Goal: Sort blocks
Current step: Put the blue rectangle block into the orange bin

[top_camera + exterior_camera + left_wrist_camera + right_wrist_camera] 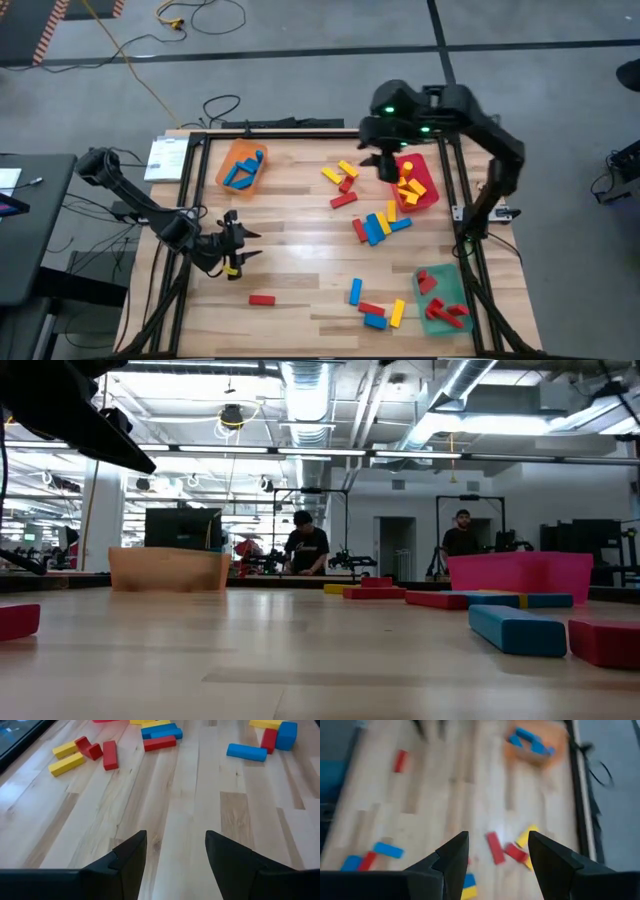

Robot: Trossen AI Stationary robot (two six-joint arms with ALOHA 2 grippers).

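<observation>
The left gripper (236,250) hovers low over bare desk (300,250), fingers apart and holding nothing; the blocks (160,737) lie scattered well ahead of it; the right gripper (385,165) hangs to the left of the red tray (432,195), likewise spread and empty, loose blocks (507,850) on the desk below it.

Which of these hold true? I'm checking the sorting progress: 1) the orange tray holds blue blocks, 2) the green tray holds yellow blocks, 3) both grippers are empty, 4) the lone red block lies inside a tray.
1) True: the orange tray holds only blue blocks.
2) False: the green tray holds red blocks.
3) True: the left gripper and right gripper are both open, holding nothing.
4) False: the lone red block lies on the bare table.
</observation>
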